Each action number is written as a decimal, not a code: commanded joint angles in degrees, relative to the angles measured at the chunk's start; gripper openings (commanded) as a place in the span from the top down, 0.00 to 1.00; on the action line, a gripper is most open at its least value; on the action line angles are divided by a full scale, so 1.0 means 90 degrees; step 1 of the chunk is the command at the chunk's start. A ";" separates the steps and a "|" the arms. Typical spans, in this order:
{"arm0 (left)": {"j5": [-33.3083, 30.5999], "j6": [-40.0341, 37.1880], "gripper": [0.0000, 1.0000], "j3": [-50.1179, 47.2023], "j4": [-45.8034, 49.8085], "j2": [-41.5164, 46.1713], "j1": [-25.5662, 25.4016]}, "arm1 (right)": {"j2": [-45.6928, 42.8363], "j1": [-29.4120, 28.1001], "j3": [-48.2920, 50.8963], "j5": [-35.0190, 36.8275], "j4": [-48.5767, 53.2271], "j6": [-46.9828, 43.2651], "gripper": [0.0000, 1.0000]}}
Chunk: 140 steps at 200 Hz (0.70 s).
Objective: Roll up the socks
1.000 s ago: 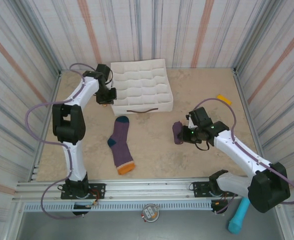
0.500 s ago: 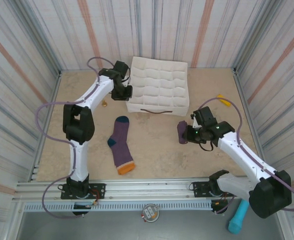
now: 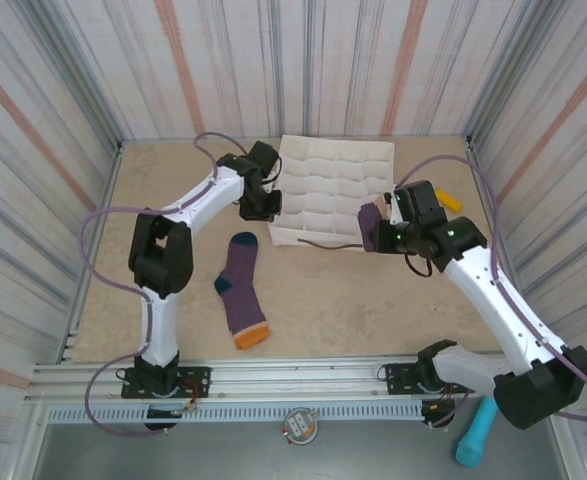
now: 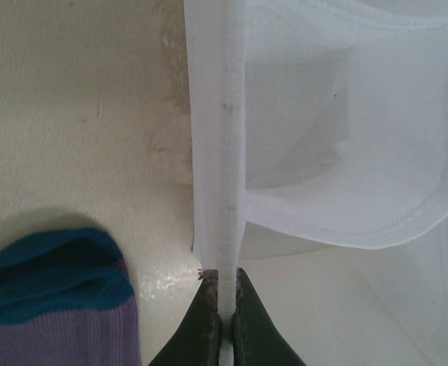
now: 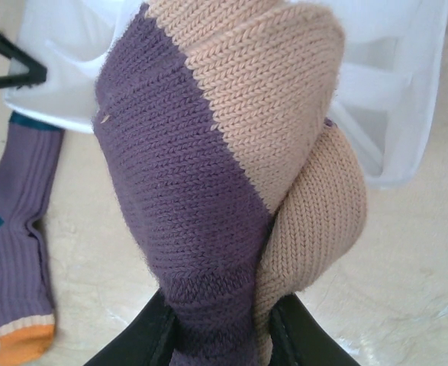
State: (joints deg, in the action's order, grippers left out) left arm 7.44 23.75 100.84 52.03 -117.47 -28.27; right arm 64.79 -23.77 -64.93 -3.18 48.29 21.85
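One striped purple sock (image 3: 241, 290) with a teal heel and orange toe lies flat on the table; the left wrist view catches its teal cuff (image 4: 56, 278), and it also lies at the left in the right wrist view (image 5: 17, 229). My right gripper (image 3: 375, 235) (image 5: 224, 335) is shut on a rolled sock bundle (image 3: 371, 220) (image 5: 208, 152), purple and tan, held over the near right corner of the white compartmented tray (image 3: 291, 232) (image 5: 395, 84). My left gripper (image 3: 263, 205) (image 4: 227, 305) is shut on the tray's left wall (image 4: 216, 152).
A small orange item (image 3: 447, 200) lies on the table right of the tray. A teal object (image 3: 478, 432) sits off the table at the near right. Striped walls enclose the table on three sides.
My left gripper has dragged the tray to the right across the back of the table. My right gripper has carried the rolled sock up and back to the tray's near right corner.
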 commanded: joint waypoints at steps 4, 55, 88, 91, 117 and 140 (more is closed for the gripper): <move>-0.0041 0.0228 1.00 -0.0481 -0.0204 0.0474 -0.0013 | 0.0468 -0.0119 -0.0421 0.0291 0.0249 -0.0668 1.00; -0.0071 0.0022 1.00 -0.0705 -0.0223 0.0638 -0.0013 | 0.1231 -0.0181 -0.0980 0.0768 0.0450 -0.1346 1.00; -0.0258 -0.0043 1.00 -0.0802 -0.0258 0.0698 -0.0012 | 0.1586 -0.0181 -0.1184 0.1320 0.0660 -0.1784 1.00; -0.0279 -0.0066 1.00 -0.0811 -0.0256 0.0699 -0.0003 | 0.1611 -0.0181 -0.1193 0.1358 0.0663 -0.1818 1.00; -0.0253 -0.0228 1.00 -0.0756 -0.0281 0.0652 0.0073 | 0.1815 -0.0176 -0.1184 0.1533 0.0584 -0.2159 1.00; -0.0173 -0.0345 1.00 -0.0687 -0.0266 0.0631 0.0163 | 0.1982 -0.0181 -0.1166 0.1664 0.0492 -0.2352 1.00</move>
State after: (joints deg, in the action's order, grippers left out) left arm 6.85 23.16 94.70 49.32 -113.34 -27.94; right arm 81.14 -25.10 -74.15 8.67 52.36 5.21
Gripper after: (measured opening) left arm 0.065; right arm 0.252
